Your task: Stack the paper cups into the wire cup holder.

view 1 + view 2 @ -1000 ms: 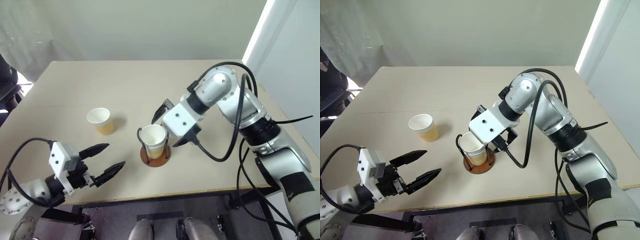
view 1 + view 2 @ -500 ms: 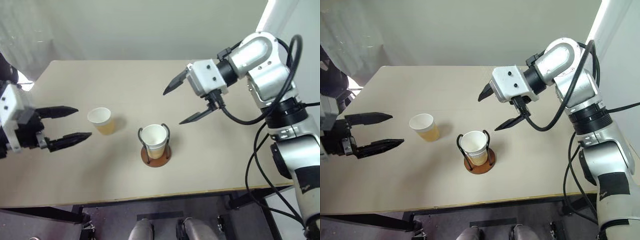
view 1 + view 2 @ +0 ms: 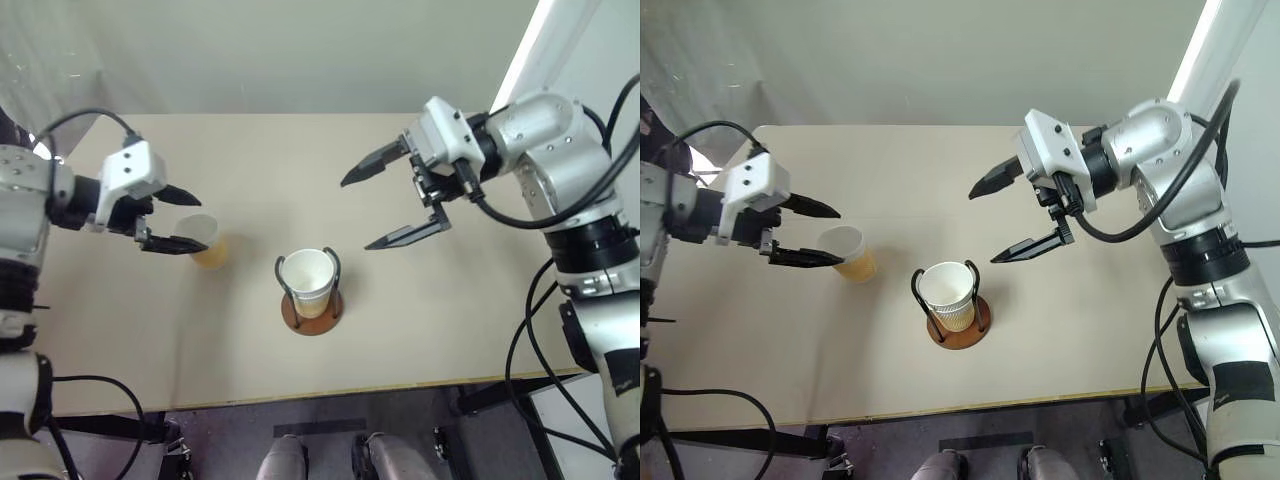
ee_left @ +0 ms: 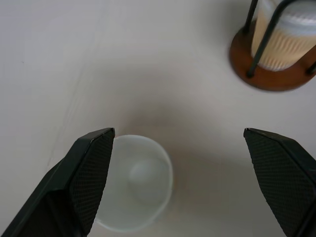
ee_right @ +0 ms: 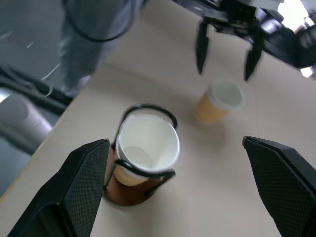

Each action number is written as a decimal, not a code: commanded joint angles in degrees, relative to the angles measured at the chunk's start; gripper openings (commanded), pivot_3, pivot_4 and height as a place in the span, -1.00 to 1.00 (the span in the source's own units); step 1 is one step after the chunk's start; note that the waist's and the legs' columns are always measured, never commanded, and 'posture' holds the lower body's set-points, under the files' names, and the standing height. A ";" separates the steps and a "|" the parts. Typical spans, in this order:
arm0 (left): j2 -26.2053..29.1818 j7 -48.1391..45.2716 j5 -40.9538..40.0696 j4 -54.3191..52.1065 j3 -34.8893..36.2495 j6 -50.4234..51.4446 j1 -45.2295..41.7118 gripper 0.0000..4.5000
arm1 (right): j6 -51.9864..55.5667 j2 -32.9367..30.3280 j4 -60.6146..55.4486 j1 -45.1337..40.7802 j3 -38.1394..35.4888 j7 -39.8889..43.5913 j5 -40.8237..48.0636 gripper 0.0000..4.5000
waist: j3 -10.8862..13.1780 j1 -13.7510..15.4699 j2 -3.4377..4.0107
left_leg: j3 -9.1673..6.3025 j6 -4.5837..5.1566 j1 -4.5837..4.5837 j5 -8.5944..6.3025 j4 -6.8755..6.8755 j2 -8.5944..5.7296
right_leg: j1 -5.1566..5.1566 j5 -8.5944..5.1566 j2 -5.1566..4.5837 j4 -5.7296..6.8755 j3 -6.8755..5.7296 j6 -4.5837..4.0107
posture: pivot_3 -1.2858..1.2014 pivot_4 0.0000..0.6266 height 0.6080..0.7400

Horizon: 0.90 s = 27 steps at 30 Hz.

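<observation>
Left eye view is showing a beige table [image 3: 420, 330] with the wire cup holder [image 3: 311, 303] sitting just below the middle of the frame, its round reddish-brown base resting flat and its two dark wire loops standing upright. One paper cup [image 3: 306, 280] is sitting upright inside the holder between the loops, its white mouth facing up; whether another is nested within it cannot be told. A second, loose cup [image 3: 204, 240] is standing upright on the table at centre left, well apart from the holder. The left gripper [image 3: 176, 219] is hanging at the left of the frame with its two black fingers spread wide, released and grasping nothing, the tips reaching just to the left rim of the loose cup, one finger above it in the picture and one crossing its near edge. In the left wrist view that cup [image 4: 133, 181] is lying beside one finger, inside the wide gap, with the holder [image 4: 276, 49] in the upper right corner. The right gripper [image 3: 385, 205] is hovering in the upper right of the frame, above and to the right of the holder, clear of it, its fingers also parted wide and empty.
</observation>
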 commanded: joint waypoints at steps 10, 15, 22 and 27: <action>-2.56 -3.25 1.51 13.81 -7.76 -9.85 -9.71 1.00 | 5.58 -1.94 -3.42 3.75 -6.29 -9.96 -3.65 0.98 | 0.00 -0.11 0.00 | 0.01 0.14 -0.13 0.06 0.01 0.00 | -0.04 -0.01 0.00 -0.11 0.02 0.31 | 0.03 -0.52 1.00; -3.34 -3.25 0.72 15.48 -11.38 -10.61 -10.05 1.00 | 6.69 -2.11 -5.06 4.39 -6.80 -10.80 -3.53 0.98 | 0.00 -0.10 0.00 | 0.01 0.21 -0.16 0.10 0.22 -0.01 | -0.02 0.06 -0.01 -0.04 0.02 0.43 | 0.03 -0.52 1.00; -2.80 -3.25 0.57 15.96 -14.09 -11.22 -9.25 1.00 | 9.53 -1.95 -8.51 4.63 -8.80 -9.35 -0.07 0.98 | 0.00 -0.10 0.00 | 0.01 0.28 -0.29 0.10 0.54 -0.02 | -0.02 0.18 -0.01 -0.02 0.02 0.62 | 0.03 -0.52 1.00; -2.70 -3.25 1.83 17.21 -14.00 -11.73 -10.39 1.00 | 10.53 -1.74 -9.70 5.05 -9.19 -9.47 0.66 0.98 | 0.00 -0.10 0.00 | 0.01 0.39 -0.43 0.04 0.90 -0.03 | -0.02 0.27 -0.01 -0.02 0.02 0.76 | 0.03 -0.52 1.00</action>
